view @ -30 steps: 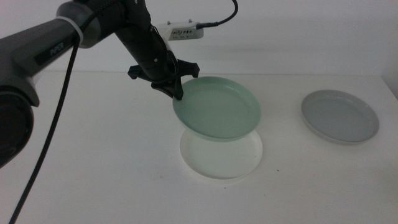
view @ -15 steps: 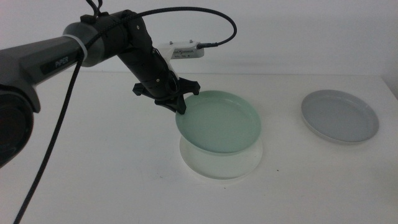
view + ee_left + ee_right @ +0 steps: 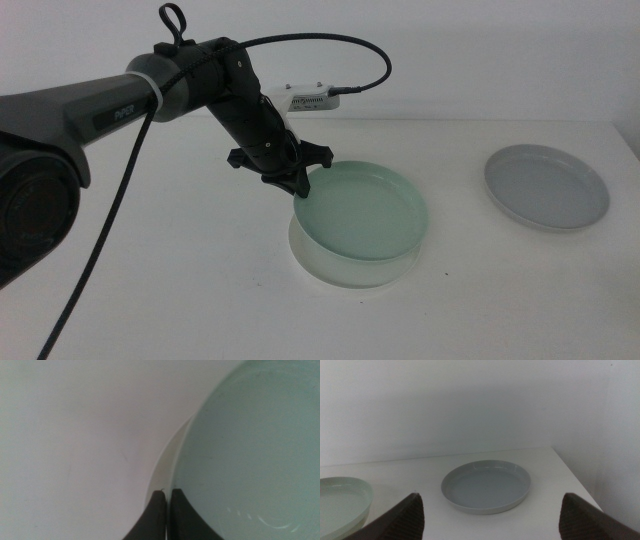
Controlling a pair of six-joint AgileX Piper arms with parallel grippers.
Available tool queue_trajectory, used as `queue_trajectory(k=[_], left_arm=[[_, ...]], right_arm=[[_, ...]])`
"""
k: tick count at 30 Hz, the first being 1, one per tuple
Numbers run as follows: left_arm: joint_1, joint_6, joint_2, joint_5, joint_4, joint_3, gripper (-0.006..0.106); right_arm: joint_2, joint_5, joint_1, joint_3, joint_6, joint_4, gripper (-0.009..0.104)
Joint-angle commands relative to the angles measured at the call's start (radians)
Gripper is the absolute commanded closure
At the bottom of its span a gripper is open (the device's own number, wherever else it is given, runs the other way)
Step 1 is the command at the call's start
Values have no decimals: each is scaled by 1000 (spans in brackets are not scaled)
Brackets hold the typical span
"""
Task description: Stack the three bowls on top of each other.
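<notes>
White table [image 3: 180, 290], plain white wall [image 3: 500, 50] behind (soft, even light)

Mint green bowl [image 3: 365, 208], white bowl [image 3: 345, 268], grey bowl [image 3: 546, 187].

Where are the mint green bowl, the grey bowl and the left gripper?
mint green bowl [image 3: 365, 212], middle view, inner floor.
grey bowl [image 3: 546, 186], middle view, inner floor.
left gripper [image 3: 299, 186], middle view, jaw tips pinching the green bowl's rim.

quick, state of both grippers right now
Left gripper: shut on the mint green bowl, over the white bowl.
Right gripper: open, holding nothing.
</notes>
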Motion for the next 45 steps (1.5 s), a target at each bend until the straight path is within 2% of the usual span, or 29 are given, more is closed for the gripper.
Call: queue_trajectory(k=[1,13,20,24,26,30,36,40,45], left_arm=[[-3,7,-8,-5,-15,-2,102],[-3,10,-8,26,4,-2,102],[-3,18,-8,35,-4,-2,80],[-1,46,-10,75,-12,-17,57],[9,97,-12,135,-41,-51,41],[42,160,-63,240,-24,-128,8],[113,324,-284,240,-123,-141,7],[117,339,-489,240,-48,-106,7],[117,343,-750,227,-53,57,7]], right_arm=[[-5,-13,-4,4,-2,-12,2],[-5,-13,-4,4,-2,-12,2],[-5,-13,-4,4,-2,-12,2],[-5,-13,-4,4,-2,-12,2],[-5,-13,-4,4,-2,-12,2],[-5,-13,-4,4,-2,-12,2],[-5,-13,-4,4,-2,-12,2],[-5,-13,-4,4,-2,-12,2],[-5,-13,-4,4,-2,-12,2]])
